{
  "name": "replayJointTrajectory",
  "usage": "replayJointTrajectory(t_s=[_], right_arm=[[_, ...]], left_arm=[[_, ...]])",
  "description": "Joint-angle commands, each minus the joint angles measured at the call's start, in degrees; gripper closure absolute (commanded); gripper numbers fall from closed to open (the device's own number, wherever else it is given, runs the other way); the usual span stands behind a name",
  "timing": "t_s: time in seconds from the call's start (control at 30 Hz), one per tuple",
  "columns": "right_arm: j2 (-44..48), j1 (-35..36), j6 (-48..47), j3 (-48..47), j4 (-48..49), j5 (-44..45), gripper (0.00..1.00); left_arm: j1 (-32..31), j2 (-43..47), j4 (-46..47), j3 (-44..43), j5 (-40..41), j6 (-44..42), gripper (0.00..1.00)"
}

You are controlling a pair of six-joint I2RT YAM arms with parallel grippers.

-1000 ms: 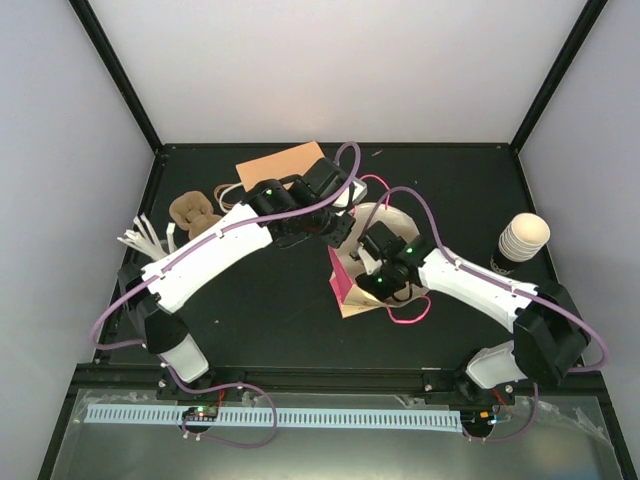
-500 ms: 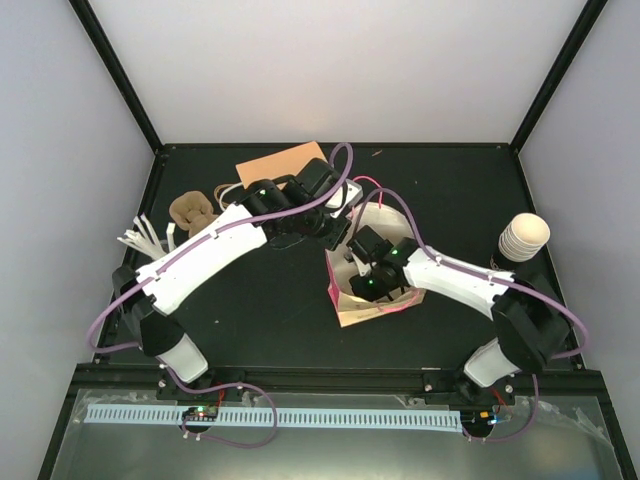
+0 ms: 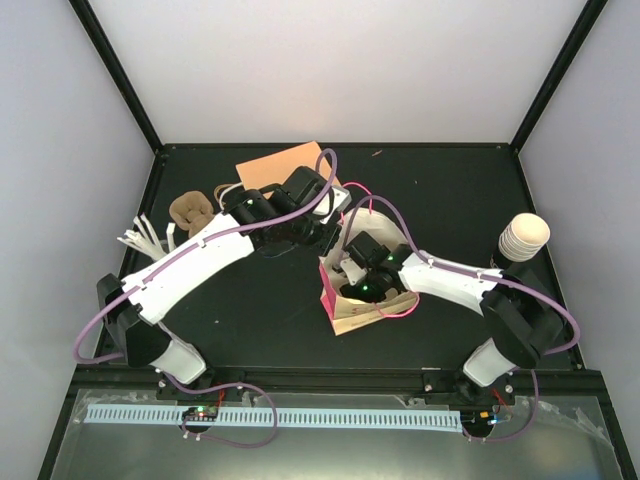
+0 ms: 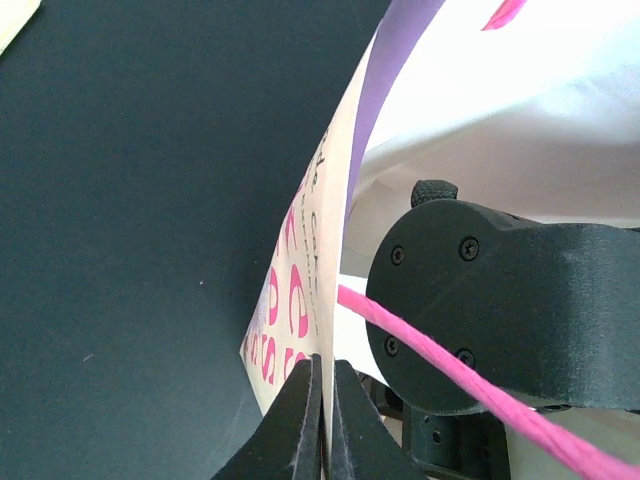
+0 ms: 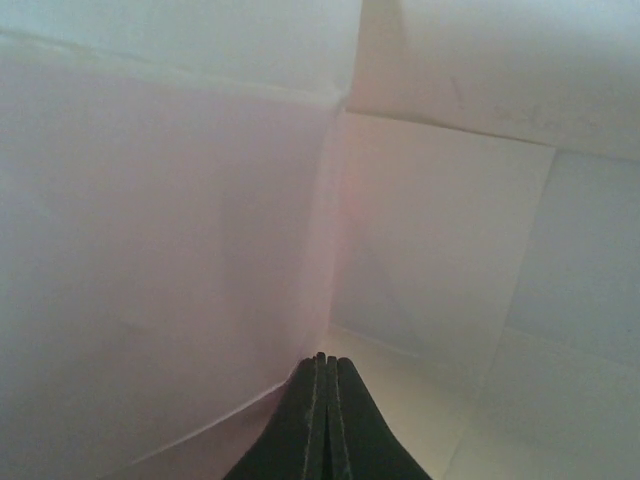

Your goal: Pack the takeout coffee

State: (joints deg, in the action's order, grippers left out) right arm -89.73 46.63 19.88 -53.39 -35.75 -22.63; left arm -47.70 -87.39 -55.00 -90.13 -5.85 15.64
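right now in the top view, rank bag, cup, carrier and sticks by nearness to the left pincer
1. bag, centre, its wall pinched by the left pincer
2. carrier, back left
3. sticks, left edge, and cup, right side: too close to call

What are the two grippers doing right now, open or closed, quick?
Left gripper: closed, seemingly pinching the rim of the paper bag.
Right gripper: closed on nothing, down inside the bag.
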Motion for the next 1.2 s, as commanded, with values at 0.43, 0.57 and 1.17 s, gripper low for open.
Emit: replayJointTrajectory(t_s=[0.43,0.57,1.17], right_arm=[[3.5,4.3,-1.8,2.1,1.6,-10.9,0.99],[3.0,4.3,-3.5,1.8,-0.6,-9.4,0.99],[-3.7,8.4,9.2,0.1,14.4,13.2,0.99]], left_arm=[[4.2,3.7,8.9,-1.9,-2.5,-0.3,0.99],[4.9,3.7,8.6,-1.8,-3.7,-0.3,0.98],[5.0,5.8,11.3,3.3,-17.8,5.7,0.98]])
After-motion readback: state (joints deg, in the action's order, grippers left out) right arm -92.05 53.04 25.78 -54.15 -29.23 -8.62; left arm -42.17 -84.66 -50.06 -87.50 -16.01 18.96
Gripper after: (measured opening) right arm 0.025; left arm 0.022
